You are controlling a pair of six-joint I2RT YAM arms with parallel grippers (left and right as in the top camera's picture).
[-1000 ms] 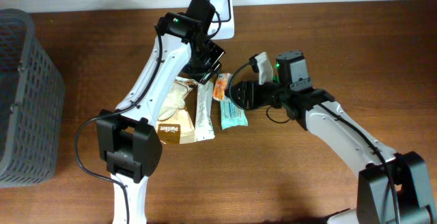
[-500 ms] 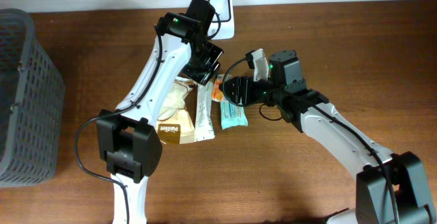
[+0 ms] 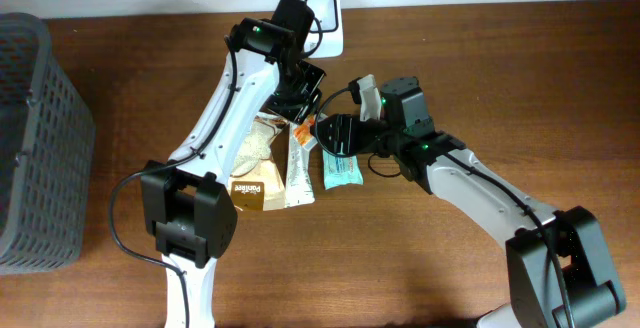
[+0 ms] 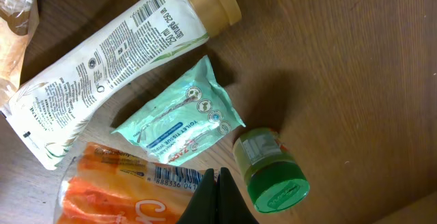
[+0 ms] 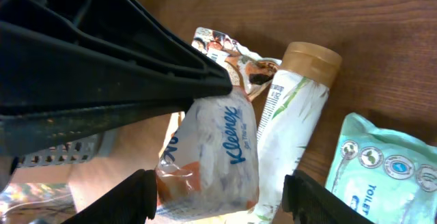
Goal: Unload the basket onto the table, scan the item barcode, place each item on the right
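**A:** What takes up the most room?

**B:** The brown wooden table (image 3: 470, 58). At its left edge stands a grey mesh basket (image 3: 40, 138), well apart from everything else. A white square device (image 3: 328, 16) sits at the far edge, near the middle.

**A:** And the arms?

**B:** Both reach toward the middle. The left gripper (image 4: 218, 186) hangs just on the near side of the white device. Its jaws are pressed together, pinching the edge of the tissue pack (image 5: 212, 149). The right gripper (image 5: 220, 177) comes in from the right with its jaws spread. In its wrist view the pack shows between its two fingers, and I cannot tell whether either one touches it.

**A:** So where is the pack?

**B:** It is held up under the left gripper, above the other goods. The wrapper is clear and orange. A barcode (image 4: 171, 177) shows on the side facing the left wrist camera.

**A:** What lies below it?

**B:** A row on the wood. Furthest left is a brown snack bag (image 3: 255, 183). Just right of it is a white tube (image 3: 299, 173) with a tan cap, then a teal wipes pack (image 3: 341, 172). Smallest is a jar (image 4: 270, 173) with a green lid, just beside the wipes pack in the left wrist view.
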